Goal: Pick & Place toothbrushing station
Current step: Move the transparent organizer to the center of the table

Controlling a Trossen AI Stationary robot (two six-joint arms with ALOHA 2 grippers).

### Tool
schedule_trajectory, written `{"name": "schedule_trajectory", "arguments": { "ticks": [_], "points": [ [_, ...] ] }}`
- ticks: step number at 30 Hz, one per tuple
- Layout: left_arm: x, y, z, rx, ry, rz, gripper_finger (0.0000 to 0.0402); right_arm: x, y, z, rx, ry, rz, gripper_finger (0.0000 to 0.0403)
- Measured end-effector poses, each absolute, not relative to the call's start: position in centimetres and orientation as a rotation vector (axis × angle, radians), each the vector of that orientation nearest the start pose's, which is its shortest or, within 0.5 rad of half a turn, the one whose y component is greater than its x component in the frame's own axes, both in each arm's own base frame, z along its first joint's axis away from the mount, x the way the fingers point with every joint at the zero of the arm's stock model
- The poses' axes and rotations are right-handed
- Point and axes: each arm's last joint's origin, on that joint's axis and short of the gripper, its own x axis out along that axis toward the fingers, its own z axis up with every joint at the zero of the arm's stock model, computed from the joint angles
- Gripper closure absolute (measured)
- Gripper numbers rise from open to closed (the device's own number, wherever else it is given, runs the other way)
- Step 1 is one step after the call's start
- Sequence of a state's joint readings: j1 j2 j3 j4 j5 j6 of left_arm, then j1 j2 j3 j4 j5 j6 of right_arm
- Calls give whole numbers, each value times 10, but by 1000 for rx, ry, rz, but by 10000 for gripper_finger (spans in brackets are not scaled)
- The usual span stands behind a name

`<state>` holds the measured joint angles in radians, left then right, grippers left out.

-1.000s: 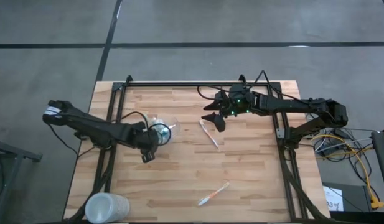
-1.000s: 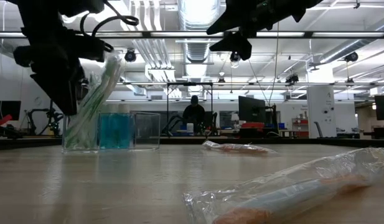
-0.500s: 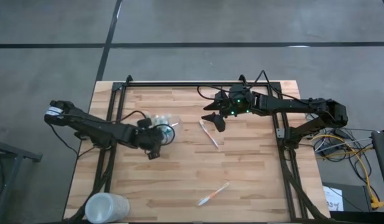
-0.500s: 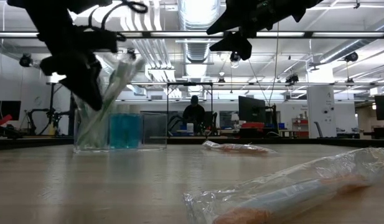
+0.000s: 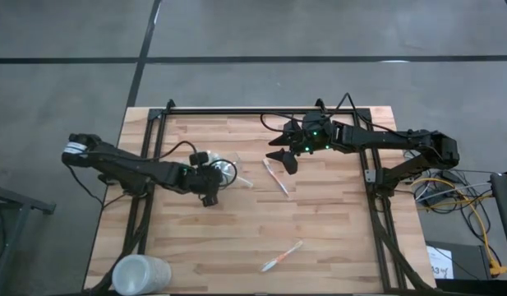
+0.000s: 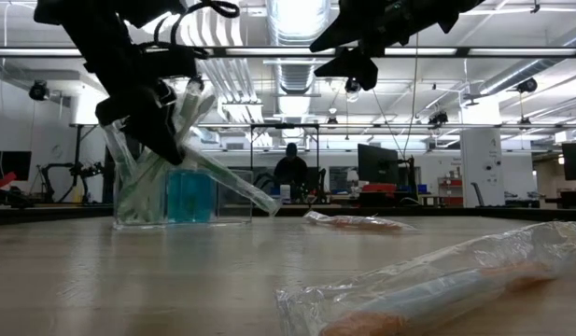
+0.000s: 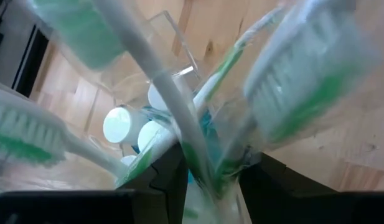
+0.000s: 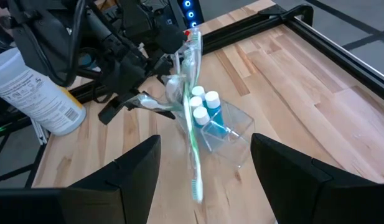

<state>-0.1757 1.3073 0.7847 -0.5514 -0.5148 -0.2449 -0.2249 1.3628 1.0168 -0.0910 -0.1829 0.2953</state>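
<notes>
Clear holder [image 6: 175, 191] with green toothbrushes [image 8: 193, 112], blue tubes [image 8: 207, 111]

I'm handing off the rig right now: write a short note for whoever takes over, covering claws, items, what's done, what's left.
Left claw: at the clear toothbrush holder, among the green-and-white toothbrushes; whether it grips one is unclear.
Right claw: open, empty, raised over the table's back half.
Holder stands upright left of centre, with blue tubes inside.
Two wrapped toothbrushes lie loose: one mid-table, one near the front edge.
White labelled tub sits at the front-left corner.
Left: both loose brushes are not yet in the holder.
</notes>
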Motion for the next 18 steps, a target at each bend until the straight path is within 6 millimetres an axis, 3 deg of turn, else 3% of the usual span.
{"name": "schedule_trajectory", "arguments": {
  "ticks": [18],
  "points": [
    [230, -27, 202, 61, 1068, 367, 266, 297, -63, 294, 365, 420, -102, 158]
  ]
}}
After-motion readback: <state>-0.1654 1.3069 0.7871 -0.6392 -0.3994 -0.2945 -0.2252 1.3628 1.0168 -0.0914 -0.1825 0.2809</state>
